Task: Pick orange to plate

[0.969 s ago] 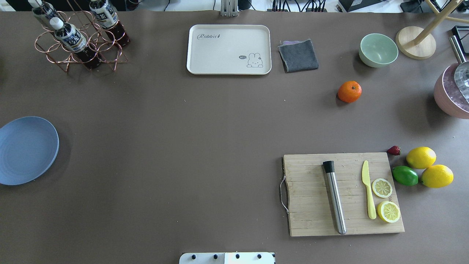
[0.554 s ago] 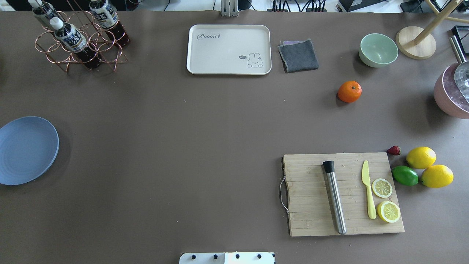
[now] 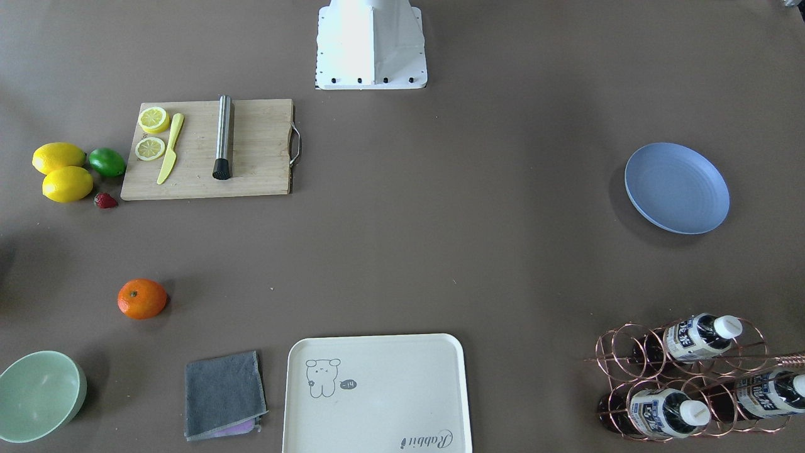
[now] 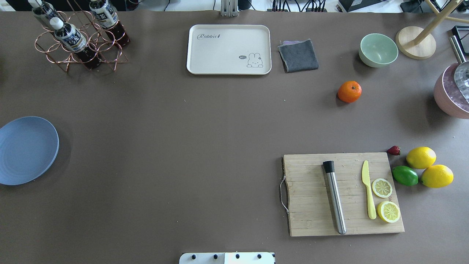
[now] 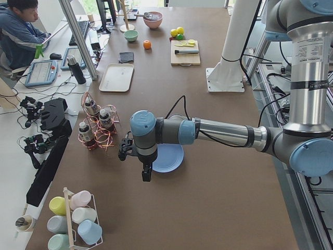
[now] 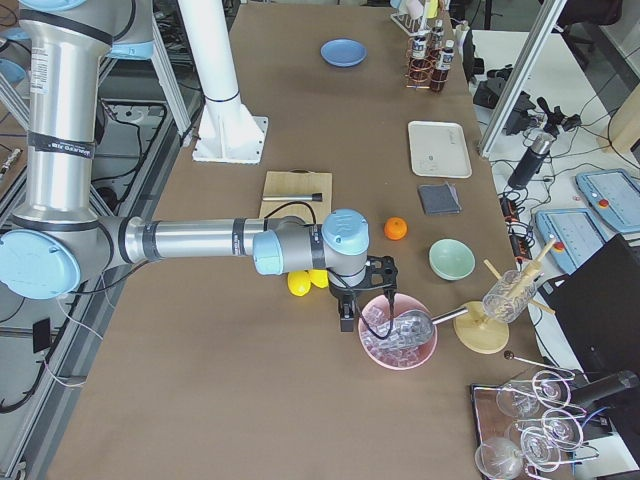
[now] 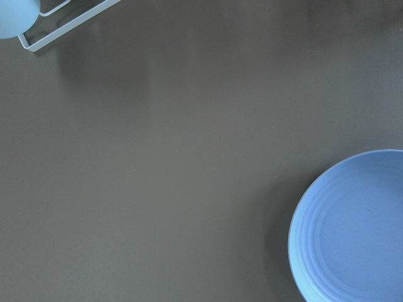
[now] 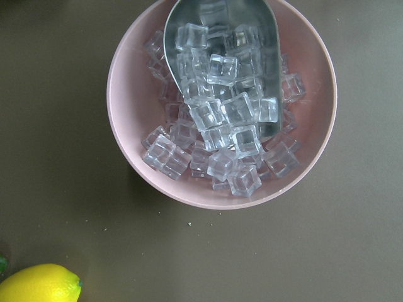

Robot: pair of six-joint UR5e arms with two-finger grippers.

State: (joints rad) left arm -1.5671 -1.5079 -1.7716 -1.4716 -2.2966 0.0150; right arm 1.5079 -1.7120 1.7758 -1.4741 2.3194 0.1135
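Both arms stretch out level, left gripper [image 5: 147,173] and right gripper [image 6: 346,318] pointing down, jaws' state unclear.

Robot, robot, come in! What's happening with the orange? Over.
Left gripper near plate, right gripper by pink ice bowl; open or shut, cannot tell. Orange on table near mint bowl, not held. Nothing on the straight line to plate.

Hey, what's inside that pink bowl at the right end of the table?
The pink bowl holds clear ice cubes and a metal scoop, itself loaded with cubes. The ice covers the bowl's bottom, so anything beneath it cannot be seen.
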